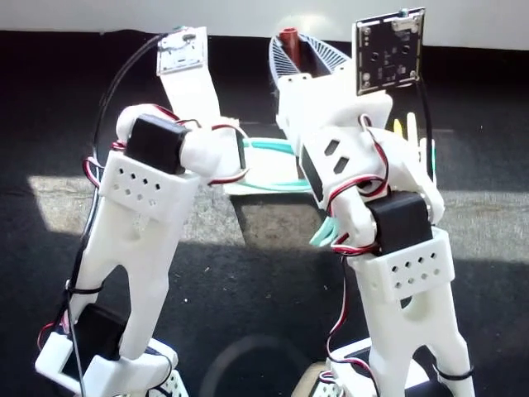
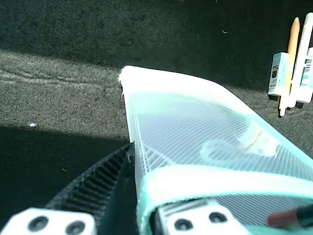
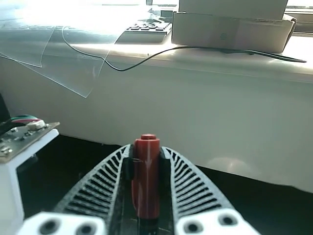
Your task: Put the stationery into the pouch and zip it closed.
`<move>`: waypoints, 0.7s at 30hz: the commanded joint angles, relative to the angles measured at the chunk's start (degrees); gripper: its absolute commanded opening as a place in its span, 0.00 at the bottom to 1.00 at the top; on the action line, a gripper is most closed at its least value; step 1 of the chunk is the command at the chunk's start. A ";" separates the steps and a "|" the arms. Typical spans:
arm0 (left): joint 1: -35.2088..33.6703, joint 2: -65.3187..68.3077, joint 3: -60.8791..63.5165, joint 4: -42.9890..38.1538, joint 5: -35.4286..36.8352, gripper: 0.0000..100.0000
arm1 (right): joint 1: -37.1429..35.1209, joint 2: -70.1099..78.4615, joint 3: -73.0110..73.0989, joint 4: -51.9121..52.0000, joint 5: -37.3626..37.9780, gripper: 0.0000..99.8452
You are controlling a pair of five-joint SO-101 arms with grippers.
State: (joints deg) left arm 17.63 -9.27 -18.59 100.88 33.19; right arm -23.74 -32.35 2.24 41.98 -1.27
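Note:
A white mesh pouch point(image 2: 195, 142) with teal edging point(image 1: 269, 165) lies on the dark table. My left gripper point(image 2: 134, 152) is shut on the pouch's near edge, one black ribbed finger point(image 2: 98, 188) beside the mesh. My right gripper point(image 3: 146, 149) is shut on a red marker point(image 3: 146, 181) that stands upright between its ribbed fingers. In the high view that gripper point(image 1: 304, 51) is raised behind the pouch with the marker's cap point(image 1: 289, 38) on top. A red and dark pen end point(image 2: 288, 218) shows over the pouch's corner.
Loose stationery lies on the table beyond the pouch: an orange pencil point(image 2: 292, 44), a white pen point(image 2: 304, 49) and a small teal box point(image 2: 279, 73). A white wall point(image 3: 195, 112) with a ledge, a cable and a cardboard box point(image 3: 230, 22) stands behind the table.

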 commanded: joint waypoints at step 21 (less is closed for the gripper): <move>-4.09 23.87 -20.79 -4.40 0.26 0.01 | 4.79 12.44 2.07 -17.10 0.09 0.01</move>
State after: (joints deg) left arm 14.02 12.26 -36.09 98.07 33.19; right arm -20.57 -20.31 4.44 29.32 -1.27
